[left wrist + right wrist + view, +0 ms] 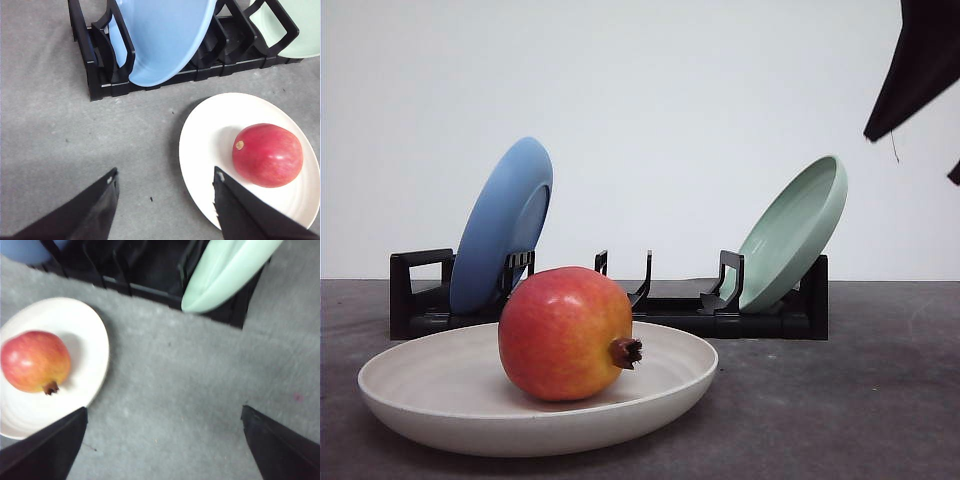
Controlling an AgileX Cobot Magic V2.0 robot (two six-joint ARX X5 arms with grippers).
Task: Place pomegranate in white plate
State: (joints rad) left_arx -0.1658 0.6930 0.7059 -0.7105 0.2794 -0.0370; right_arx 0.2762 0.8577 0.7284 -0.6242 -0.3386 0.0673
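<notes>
Pomegranate (pixel 565 333): round, red-orange with yellow blush, lying on side, brown crown pointing sideways toward robot's right. Sits inside white plate (pixel 420 395). Plate: shallow, cream, raised rim, flat on grey table, near front.

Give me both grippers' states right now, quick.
Left gripper: open, holding nothing, above the table beside the white plate.
Right gripper: open, holding nothing.
The pomegranate sits in the plate.
</notes>
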